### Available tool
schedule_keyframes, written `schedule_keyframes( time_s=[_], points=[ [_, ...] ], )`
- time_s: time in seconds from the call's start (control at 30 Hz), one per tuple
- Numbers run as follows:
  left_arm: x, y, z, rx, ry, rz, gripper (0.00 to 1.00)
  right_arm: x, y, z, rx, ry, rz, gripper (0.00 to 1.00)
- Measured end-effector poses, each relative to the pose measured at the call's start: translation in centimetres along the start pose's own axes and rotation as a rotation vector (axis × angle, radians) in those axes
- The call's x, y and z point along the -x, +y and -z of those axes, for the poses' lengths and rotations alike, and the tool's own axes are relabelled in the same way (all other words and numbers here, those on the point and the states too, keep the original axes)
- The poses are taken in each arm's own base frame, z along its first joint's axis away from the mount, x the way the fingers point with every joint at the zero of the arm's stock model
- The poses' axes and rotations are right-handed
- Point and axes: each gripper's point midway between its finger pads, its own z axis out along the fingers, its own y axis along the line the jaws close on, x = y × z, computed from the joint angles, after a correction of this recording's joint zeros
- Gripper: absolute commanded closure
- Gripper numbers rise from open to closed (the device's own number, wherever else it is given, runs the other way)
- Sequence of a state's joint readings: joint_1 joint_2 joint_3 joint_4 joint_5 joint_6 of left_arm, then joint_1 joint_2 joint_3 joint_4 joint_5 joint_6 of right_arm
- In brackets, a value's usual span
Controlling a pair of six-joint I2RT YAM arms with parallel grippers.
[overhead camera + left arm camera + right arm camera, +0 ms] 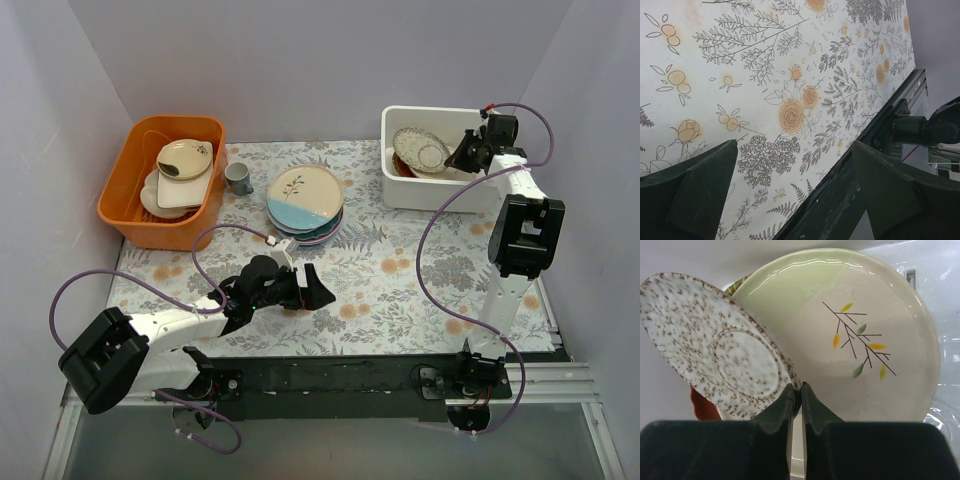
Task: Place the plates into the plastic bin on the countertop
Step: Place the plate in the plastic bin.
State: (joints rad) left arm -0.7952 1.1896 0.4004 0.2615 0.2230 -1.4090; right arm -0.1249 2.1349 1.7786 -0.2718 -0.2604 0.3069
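Note:
My right gripper (463, 154) is over the white plastic bin (432, 196) at the back right, shut on the rim of a brown-speckled white plate (420, 150). In the right wrist view the gripper (797, 388) pinches that plate (715, 350), which is tilted in front of a pale cream-green plate with a leaf sprig (865, 340) leaning in the bin. A stack of plates (305, 205), cream-and-blue on top, sits mid-countertop (400, 280). My left gripper (314, 288) is open and empty, low over the countertop (765, 75) near the front edge.
An orange tub (125, 200) with beige dishes (182, 160) stands back left, a small grey cup (238, 178) beside it. A black rail (840, 200) runs along the counter's near edge. Something red (702, 407) lies low in the bin behind the speckled plate.

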Motion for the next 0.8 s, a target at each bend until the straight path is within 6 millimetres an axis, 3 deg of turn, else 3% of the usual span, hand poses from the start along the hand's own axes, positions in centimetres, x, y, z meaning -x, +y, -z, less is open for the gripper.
schedule_keyframes(
  time_s=[0.03,0.23,0.33,0.4,0.53,0.67,0.8],
  points=[
    [0.0,0.0,0.0,0.001,0.001,0.0,0.02,0.0,0.1,0.0,0.003,0.001,-0.003,0.67],
    [-0.2,0.3,0.4,0.023,0.005,0.004,0.02,-0.3,0.7,0.2,0.043,-0.025,-0.012,0.37],
    [0.1,0.2,0.7,0.027,-0.005,0.003,0.02,-1.0,0.9,1.9,0.038,-0.044,-0.019,0.28],
    [0.3,0.1,0.9,0.029,-0.014,0.002,0.02,-0.5,1.4,3.3,0.038,-0.079,-0.01,0.24],
    [0.8,0.0,1.1,0.035,-0.032,0.002,0.02,2.8,3.6,7.4,0.069,-0.231,0.029,0.1],
    [1.3,0.0,1.1,0.052,-0.045,0.006,0.02,6.0,6.1,11.5,0.128,-0.391,0.074,0.07],
    [2.0,-0.1,1.1,0.075,-0.056,0.008,0.02,7.5,7.5,13.0,0.177,-0.46,0.104,0.06]
  ],
)
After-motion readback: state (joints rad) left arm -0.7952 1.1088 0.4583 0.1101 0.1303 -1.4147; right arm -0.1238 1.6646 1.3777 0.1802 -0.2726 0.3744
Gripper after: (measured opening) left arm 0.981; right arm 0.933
